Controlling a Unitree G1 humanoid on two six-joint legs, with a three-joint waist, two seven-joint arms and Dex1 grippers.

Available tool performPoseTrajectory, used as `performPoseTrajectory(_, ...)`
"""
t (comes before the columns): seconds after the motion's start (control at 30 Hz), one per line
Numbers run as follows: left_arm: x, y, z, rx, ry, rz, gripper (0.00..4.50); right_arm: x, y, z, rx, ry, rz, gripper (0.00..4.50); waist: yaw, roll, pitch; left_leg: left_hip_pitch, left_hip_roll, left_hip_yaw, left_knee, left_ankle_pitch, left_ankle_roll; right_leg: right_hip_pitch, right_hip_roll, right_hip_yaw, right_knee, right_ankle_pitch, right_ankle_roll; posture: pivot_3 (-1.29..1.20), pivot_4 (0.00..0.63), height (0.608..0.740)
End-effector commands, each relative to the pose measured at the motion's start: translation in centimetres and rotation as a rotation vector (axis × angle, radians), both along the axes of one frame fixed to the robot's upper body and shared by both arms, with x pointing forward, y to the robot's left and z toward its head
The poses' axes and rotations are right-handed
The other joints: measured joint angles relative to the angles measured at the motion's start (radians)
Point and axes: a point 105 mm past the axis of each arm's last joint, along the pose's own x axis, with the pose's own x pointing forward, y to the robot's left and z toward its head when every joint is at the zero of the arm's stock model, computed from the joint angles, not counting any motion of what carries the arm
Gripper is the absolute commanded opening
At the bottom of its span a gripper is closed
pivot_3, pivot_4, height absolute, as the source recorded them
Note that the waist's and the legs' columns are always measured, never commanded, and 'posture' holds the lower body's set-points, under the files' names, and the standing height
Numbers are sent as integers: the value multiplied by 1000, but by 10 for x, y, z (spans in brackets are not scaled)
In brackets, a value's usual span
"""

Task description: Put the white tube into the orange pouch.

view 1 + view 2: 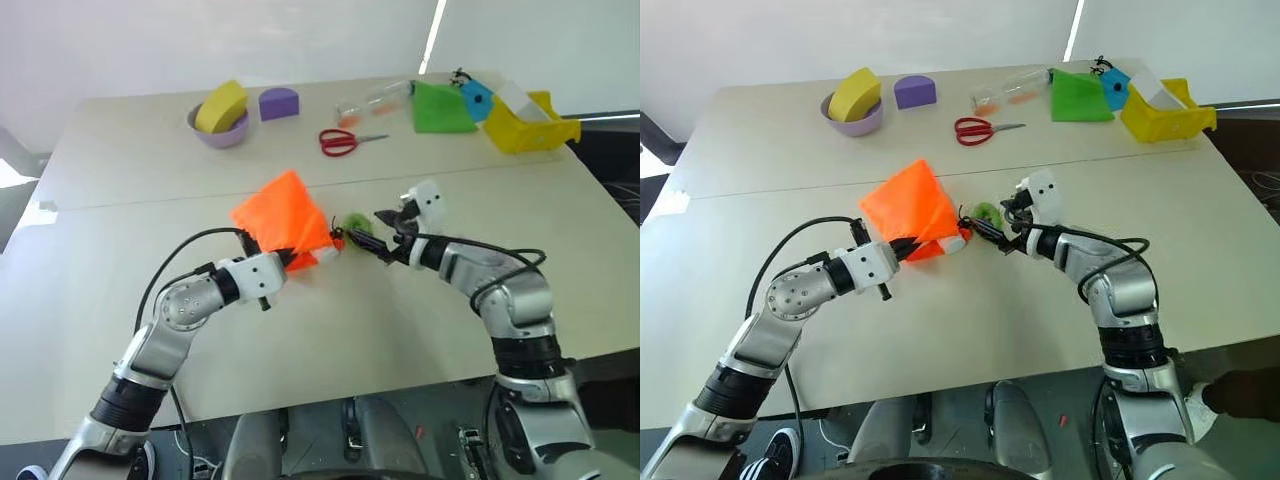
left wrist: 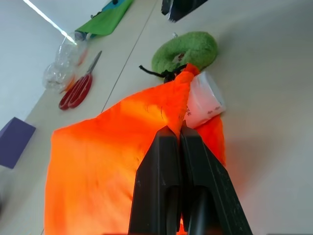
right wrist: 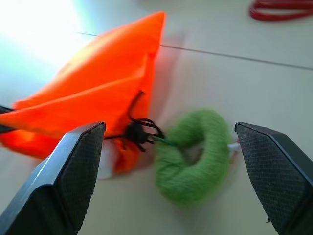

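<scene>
The orange pouch is bright neon fabric, puffed into a tent shape around the middle of the tabletop. Its mouth is bunched up, with a black cord running to a fuzzy green ring right beside it. The white tube pokes halfway out of the mouth, faint print showing. The left end effector is pinching the pouch fabric, and the right end effector hangs spread wide just past the ring.

Pale table carries scissors (red-handled), a green cloth.
</scene>
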Motion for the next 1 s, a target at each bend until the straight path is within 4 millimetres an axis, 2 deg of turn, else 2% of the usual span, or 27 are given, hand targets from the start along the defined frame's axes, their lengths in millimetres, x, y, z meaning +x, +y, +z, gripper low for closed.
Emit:
performPoseTrajectory(0.03,-2,-6,7,-14,-32,-21,0,-34,10,3,-33,-60,178,4419,1,0,0,0,0,0,0,0,0,0,0,0,0,0,0,0,150,740)
performPoseTrajectory(0.13,-2,-7,7,-15,-33,-25,0,-39,11,-8,-79,-68,202,4419,-3,0,0,0,0,0,0,0,0,0,-1,0,-1,0,0,0,150,740)
performPoseTrajectory(0.2,-1,-7,7,-15,-33,-26,0,-27,8,-6,-87,-92,141,4419,-8,0,0,1,0,1,0,0,0,0,0,1,-1,0,0,0,150,740)
performPoseTrajectory(0.33,-1,-8,6,-6,-35,-33,0,14,-16,-3,-50,-77,-105,4419,-4,0,0,2,1,0,0,0,0,0,1,1,0,1,-2,0,150,740)
performPoseTrajectory(0.53,-1,-8,5,-9,-33,-30,0,45,-21,1,-10,-39,-285,4419,-2,0,0,1,0,1,0,1,1,0,0,1,0,2,-2,0,150,740)
performPoseTrajectory(0.63,-2,-9,5,-9,-34,-31,0,51,-13,-3,-59,-43,-285,4419,-3,0,0,0,0,3,-1,1,1,-1,0,1,0,3,-1,0,150,740)
performPoseTrajectory(0.8,-2,-9,6,-10,-36,-29,0,64,-20,-17,-162,-40,-345,4419,-3,0,0,0,0,3,-1,1,1,-2,0,1,0,3,-1,0,150,740)
performPoseTrajectory(1.0,-4,-11,7,-13,-36,-31,0,67,-25,-26,-236,-24,-349,4419,-3,0,0,0,0,4,0,1,1,-2,0,1,0,3,-1,0,150,740)
